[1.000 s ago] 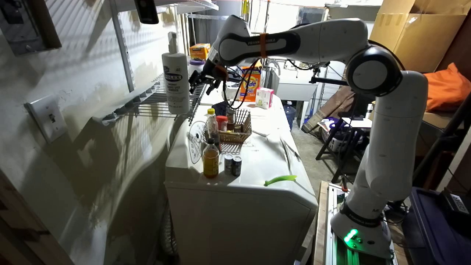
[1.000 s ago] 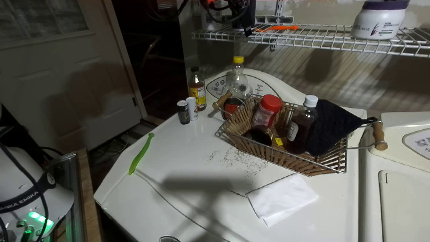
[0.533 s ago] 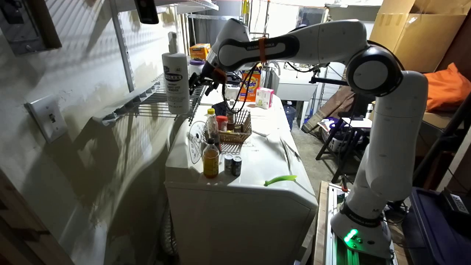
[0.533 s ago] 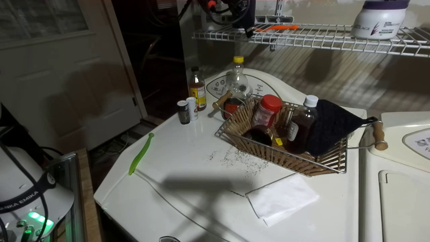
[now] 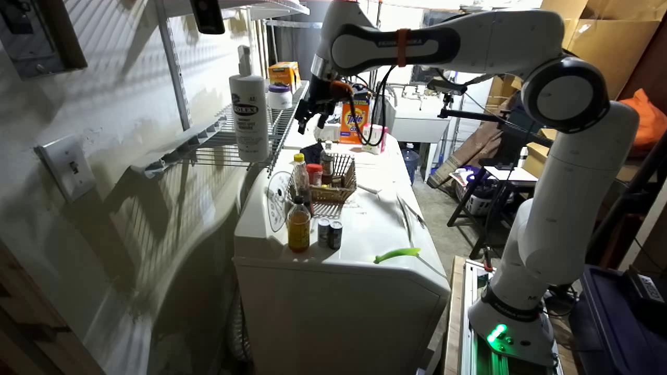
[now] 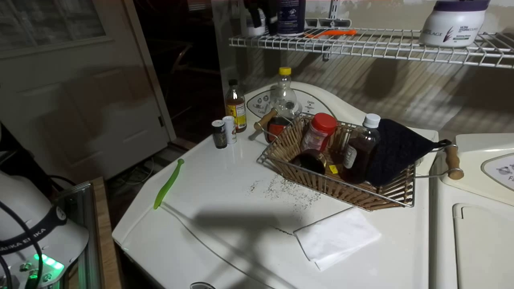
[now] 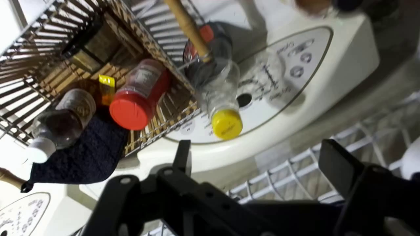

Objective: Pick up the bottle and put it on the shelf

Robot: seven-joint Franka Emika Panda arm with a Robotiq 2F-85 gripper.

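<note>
Above the white surface (image 6: pixel 225 188), the wire shelf (image 6: pixel 373 47) now shows more of a dark blue bottle (image 6: pixel 291 18), upright near its left end in an exterior view, because the pincer (image 5: pixel 311 126) has drawn back from it, wide and holding nothing. That bottle is likely the task's, so the placing looks done. It is clear in that view alone, probably hidden elsewhere behind the tall white bottle (image 5: pixel 250 120); the wrist view shows only background between the fingers (image 7: pixel 339 167).
</note>
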